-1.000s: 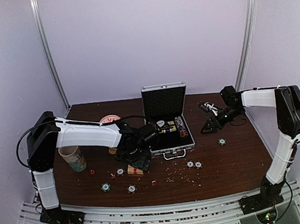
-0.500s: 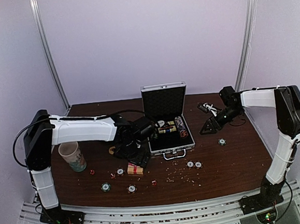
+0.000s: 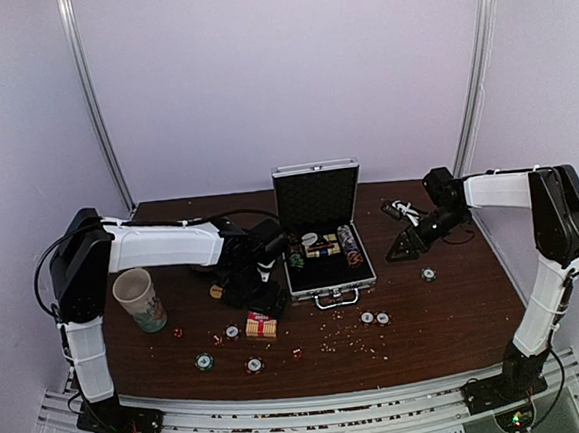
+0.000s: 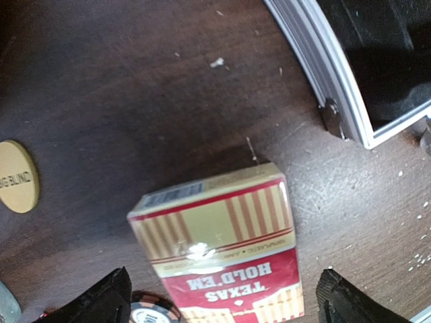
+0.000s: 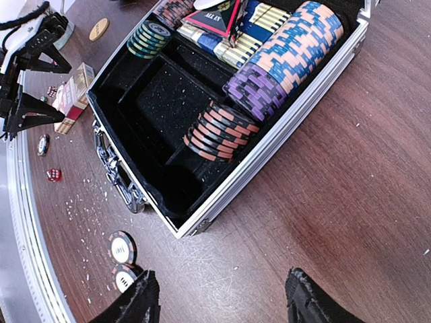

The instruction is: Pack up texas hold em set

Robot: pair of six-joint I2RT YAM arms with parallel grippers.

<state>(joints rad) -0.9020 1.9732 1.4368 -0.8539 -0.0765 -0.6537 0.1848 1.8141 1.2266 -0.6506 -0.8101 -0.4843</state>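
Note:
The silver case (image 3: 326, 274) stands open mid-table with its lid up. Inside it are chip stacks (image 5: 289, 57), a green stack (image 5: 149, 37) and card packs. The red-yellow card box (image 4: 222, 249) lies flat on the table left of the case's front corner (image 4: 350, 87); it also shows in the top view (image 3: 261, 326). My left gripper (image 4: 222, 311) is open and empty above the box, one finger on each side. The yellow disc (image 4: 15, 176) lies to its left. My right gripper (image 5: 222, 304) (image 3: 404, 246) is open and empty, right of the case.
Loose chips lie in front of the case (image 3: 232, 331) (image 3: 368, 318) (image 3: 429, 275) and two show near my right fingers (image 5: 122, 247). Tiny red dice (image 3: 177, 333) (image 3: 297, 353) and white crumbs dot the front. A patterned paper cup (image 3: 141, 300) stands at the left.
My left gripper has barely moved and is still over the card box. The right arm has not moved.

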